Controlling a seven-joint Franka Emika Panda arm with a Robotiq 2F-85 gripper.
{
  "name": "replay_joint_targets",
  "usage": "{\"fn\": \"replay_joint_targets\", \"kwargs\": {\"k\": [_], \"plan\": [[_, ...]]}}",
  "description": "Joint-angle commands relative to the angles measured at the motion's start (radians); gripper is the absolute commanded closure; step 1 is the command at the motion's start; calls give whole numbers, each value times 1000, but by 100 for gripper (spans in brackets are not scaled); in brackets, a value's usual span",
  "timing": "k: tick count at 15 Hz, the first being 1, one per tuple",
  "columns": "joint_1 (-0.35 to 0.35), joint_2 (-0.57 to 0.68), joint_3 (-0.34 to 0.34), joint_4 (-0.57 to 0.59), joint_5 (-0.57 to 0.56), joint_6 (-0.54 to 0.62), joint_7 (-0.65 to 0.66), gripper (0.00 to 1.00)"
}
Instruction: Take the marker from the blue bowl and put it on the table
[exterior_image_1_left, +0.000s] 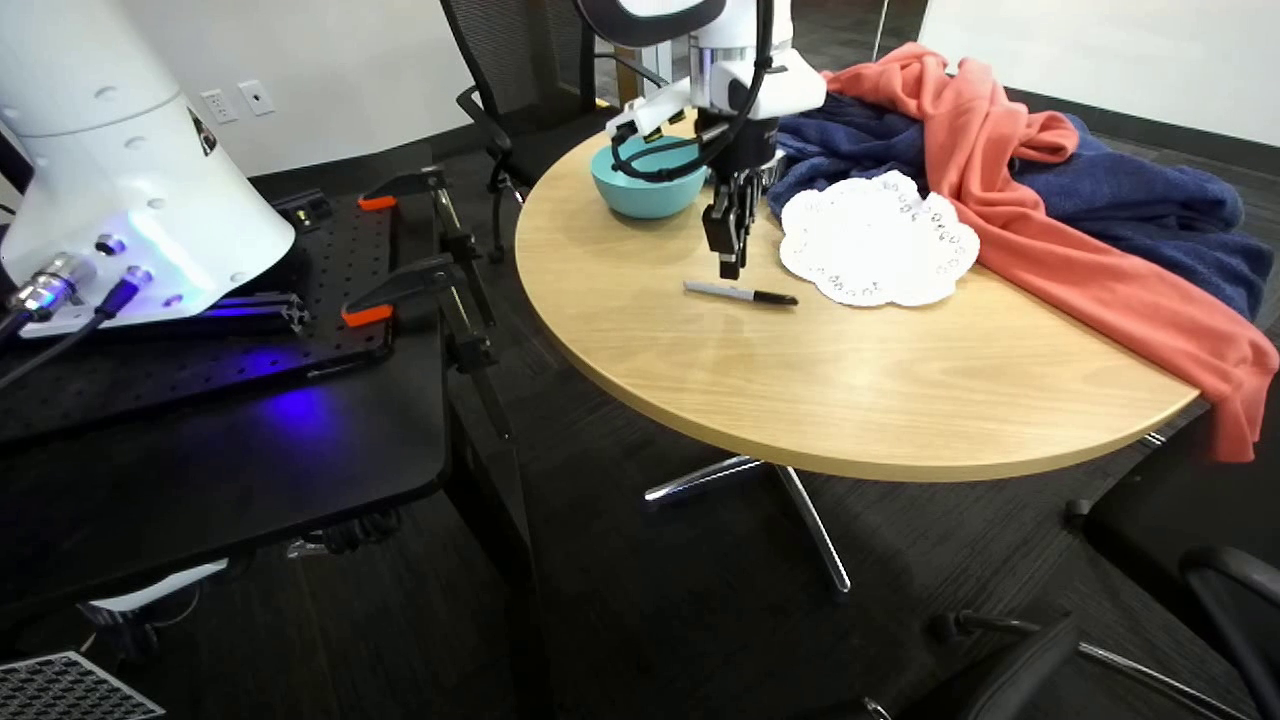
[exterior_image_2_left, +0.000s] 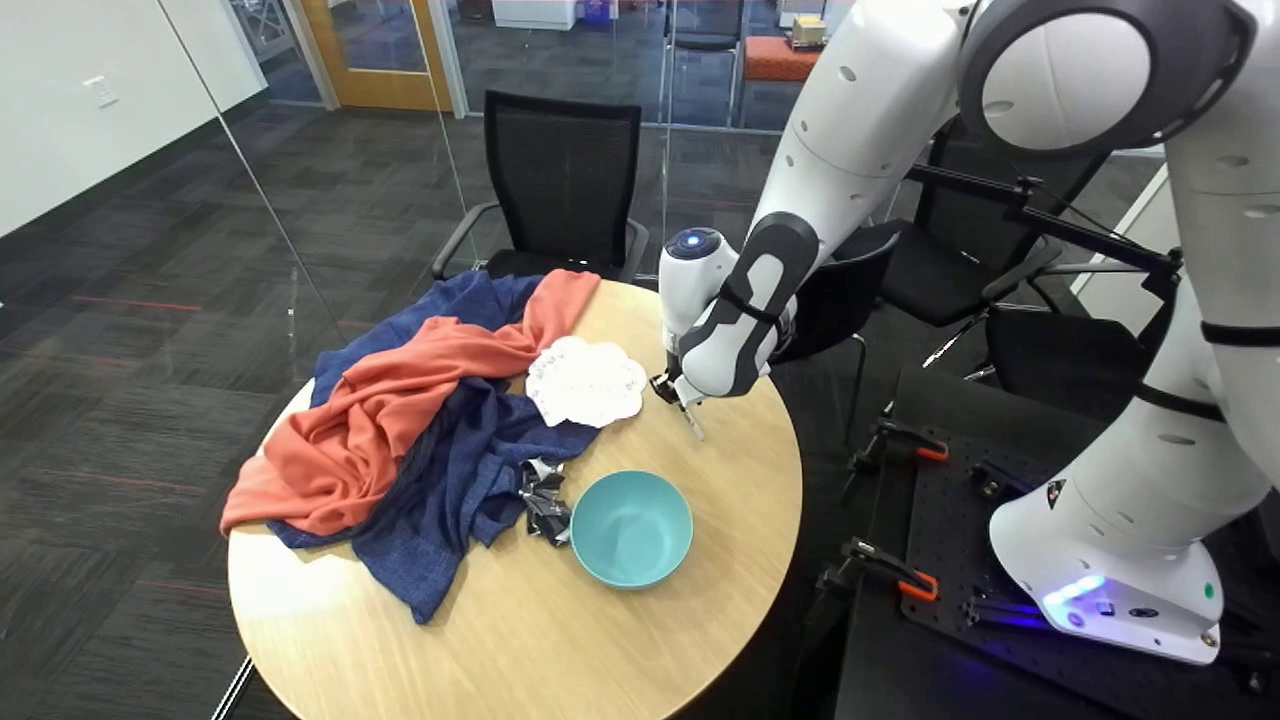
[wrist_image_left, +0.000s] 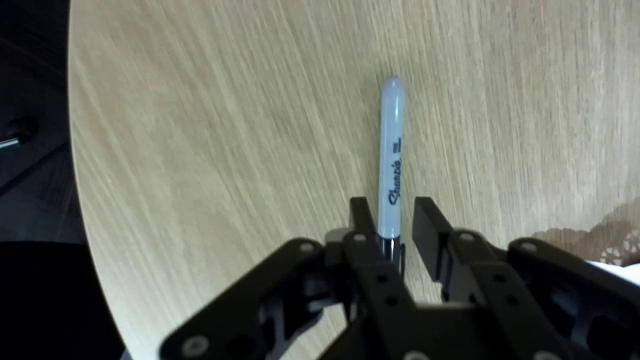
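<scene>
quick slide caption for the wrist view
Open gripper above a grey Sharpie marker lying on the wooden table, with a sliver of white doily at lower right.

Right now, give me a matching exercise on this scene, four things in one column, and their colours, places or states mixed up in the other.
Things
1. marker
2. bowl
3. claw
4. coral cloth

Matches
A. open, near the marker
B. draped across the navy cloth
C. lying on the table, grey with a black end
D. teal, beside a crumpled shiny wrapper

Pairs: 1-C, 2-D, 3-A, 4-B
</scene>
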Motion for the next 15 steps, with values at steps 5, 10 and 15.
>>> {"fn": "replay_joint_targets", "kwargs": {"k": [5, 10, 15], "plan": [[-3, -13, 16, 6, 74, 30, -61, 8], [15, 3, 4, 17, 88, 11, -57, 0], [15, 3, 10, 17, 93, 11, -57, 0]]}}
